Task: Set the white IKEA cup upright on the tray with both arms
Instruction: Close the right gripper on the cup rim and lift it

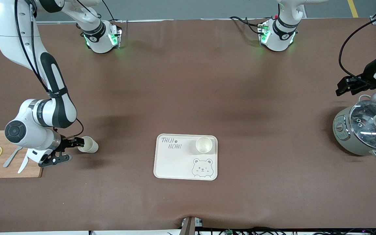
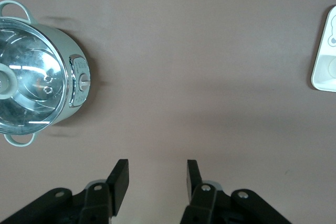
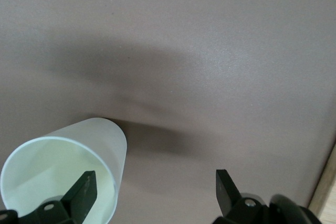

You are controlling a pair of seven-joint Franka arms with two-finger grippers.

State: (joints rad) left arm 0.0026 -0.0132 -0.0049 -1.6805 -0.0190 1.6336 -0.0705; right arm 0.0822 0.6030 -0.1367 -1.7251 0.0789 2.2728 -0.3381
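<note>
A white cup [image 1: 89, 145] lies on its side on the brown table, next to the wooden board at the right arm's end. My right gripper [image 1: 75, 149] is open around its rim. One finger [image 3: 84, 195] is at the cup's [image 3: 63, 169] mouth; the other finger [image 3: 227, 188] stands clear over bare table. A round recess is in the empty cream tray [image 1: 175, 163], at the corner beside the lettering. My left gripper [image 1: 339, 89] hangs open over the table next to the pot, with nothing between its fingers [image 2: 119, 179].
A wooden cutting board [image 1: 15, 169] with lemon slices and utensils lies at the right arm's end. A grey pot with a glass lid [image 1: 366, 129] sits at the left arm's end, also in the left wrist view [image 2: 37, 95].
</note>
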